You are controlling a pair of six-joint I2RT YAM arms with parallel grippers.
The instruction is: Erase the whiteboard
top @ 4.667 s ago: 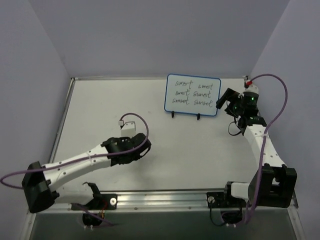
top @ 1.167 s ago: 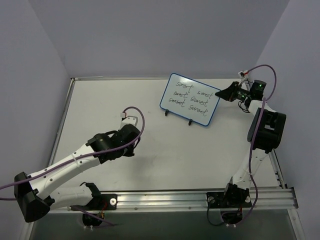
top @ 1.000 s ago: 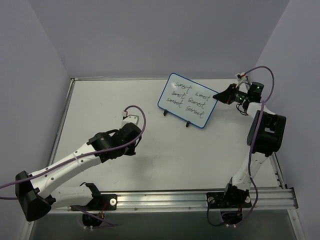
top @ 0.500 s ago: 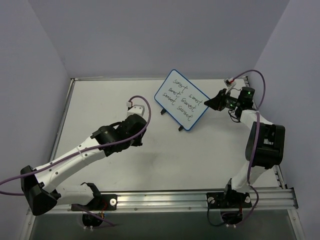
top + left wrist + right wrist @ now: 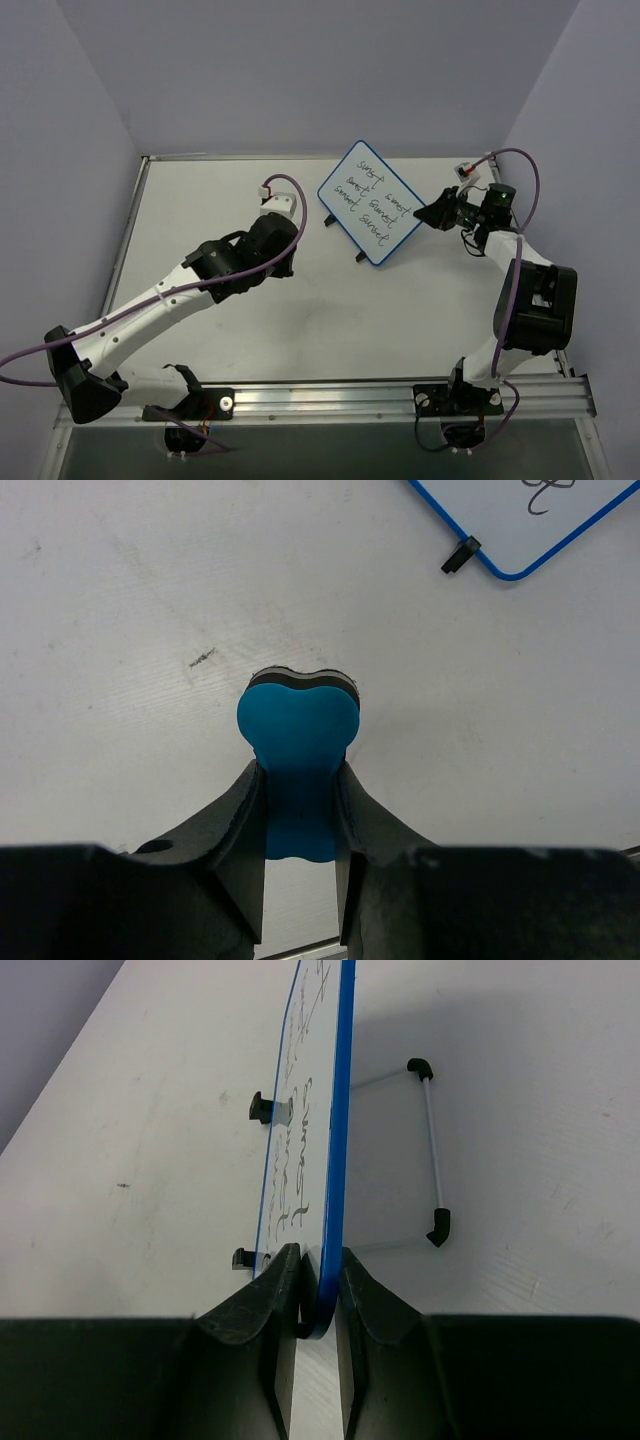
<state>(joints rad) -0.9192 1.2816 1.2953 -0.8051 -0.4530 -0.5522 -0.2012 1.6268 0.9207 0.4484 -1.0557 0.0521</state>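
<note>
Since the first frame the whiteboard [image 5: 370, 203] has swung from square-on to a diagonal, and the left arm has reached farther up the table [image 5: 180, 210] toward it. The right pincer [image 5: 318, 1260], on a steeply folded arm, is clamped on the board's blue edge, with the upright board running straight ahead of it. The left pincer [image 5: 300, 775], on a long, low arm, is clamped on a blue eraser [image 5: 298, 715], with the board's corner ahead to its right, over a scuffed pale tabletop between plain lilac walls [image 5: 300, 70].

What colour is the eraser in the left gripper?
The eraser is bright blue over a dark layer, clearest in the left wrist view.
</note>
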